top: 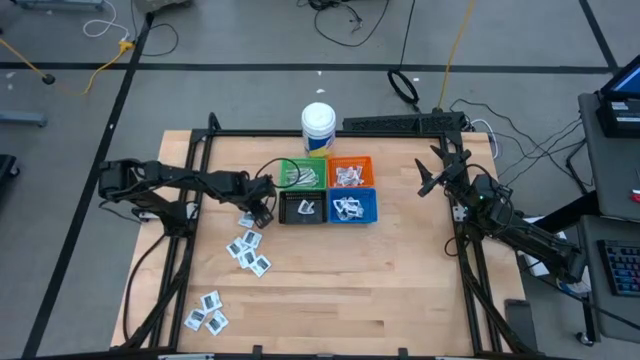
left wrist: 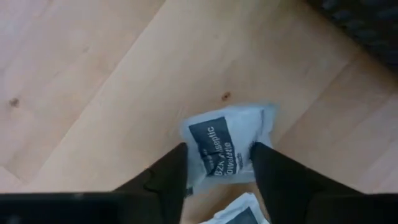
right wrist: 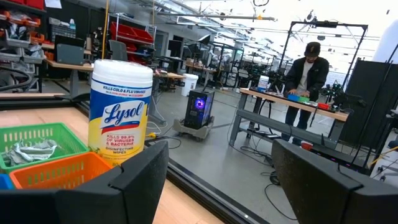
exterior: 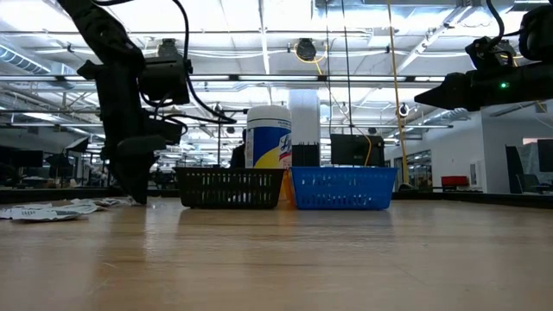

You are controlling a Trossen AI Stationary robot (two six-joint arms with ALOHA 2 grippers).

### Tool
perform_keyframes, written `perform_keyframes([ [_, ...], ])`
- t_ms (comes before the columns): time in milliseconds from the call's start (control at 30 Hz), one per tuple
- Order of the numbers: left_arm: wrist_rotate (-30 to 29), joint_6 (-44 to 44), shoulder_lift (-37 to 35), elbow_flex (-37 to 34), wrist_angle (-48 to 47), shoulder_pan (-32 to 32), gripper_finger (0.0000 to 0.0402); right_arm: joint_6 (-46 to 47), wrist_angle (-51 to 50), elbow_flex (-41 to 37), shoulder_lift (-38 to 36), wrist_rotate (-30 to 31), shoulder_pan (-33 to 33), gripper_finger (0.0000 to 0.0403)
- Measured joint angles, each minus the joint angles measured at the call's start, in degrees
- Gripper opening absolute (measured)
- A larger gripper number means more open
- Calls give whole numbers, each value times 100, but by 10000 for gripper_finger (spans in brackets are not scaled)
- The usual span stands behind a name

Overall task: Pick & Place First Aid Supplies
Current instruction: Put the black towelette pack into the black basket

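1. White packet (left wrist: 229,143) with a dark printed label, flat on the wooden surface (top: 380,280), just beside the black bin (top: 303,208), on the side away from the blue bin (top: 354,207).
2. Judged thin, light and floppy; likely to slide or crumple under a pinch. Best taken across the narrow width, near the middle, with fingertips pressed down to the wood.
3. More packets scattered farther from the black bin: one cluster (top: 249,252) near, another (top: 206,311) well apart toward the surface's edge.
4. Left end effector (left wrist: 217,171) straddling the packet, fingers (left wrist: 168,180) partly apart on either side, not yet clamped on it.
5. Right end effector (right wrist: 217,180) spread wide, empty, raised well apart from the black bin, past the blue bin.
6. Sorted packets already in the green bin (top: 301,172), orange bin (top: 349,172) and blue bin.
7. Left wrist view alone: label print and finger placement. High view alone: the whole layout. Low view: the white tub (exterior: 269,138) behind the bins. Right wrist view: a person at a bench in the room beyond.
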Motion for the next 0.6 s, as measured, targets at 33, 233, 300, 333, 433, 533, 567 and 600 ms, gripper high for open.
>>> perform_keyframes([
  [33,1,-8,0,-1,2,0,162,0,0,0,0,0,0,279],
  [233,93,-11,4,-8,13,-13,78,0,0,-1,0,1,1,279],
  [300,129,-9,4,-10,11,-13,54,0,0,-1,0,1,1,279],
  [333,139,-9,3,-10,10,-13,42,0,0,-1,0,-1,-1,279],
  [433,238,10,-114,-16,-39,-13,13,0,0,0,0,1,-1,279],
  [533,342,50,-308,59,-215,-29,13,0,0,0,0,-1,-1,279],
  [567,334,93,-402,122,-301,-23,16,0,0,0,-1,0,0,279],
  [600,291,158,-484,195,-387,-20,17,0,0,1,-1,1,0,279],
])
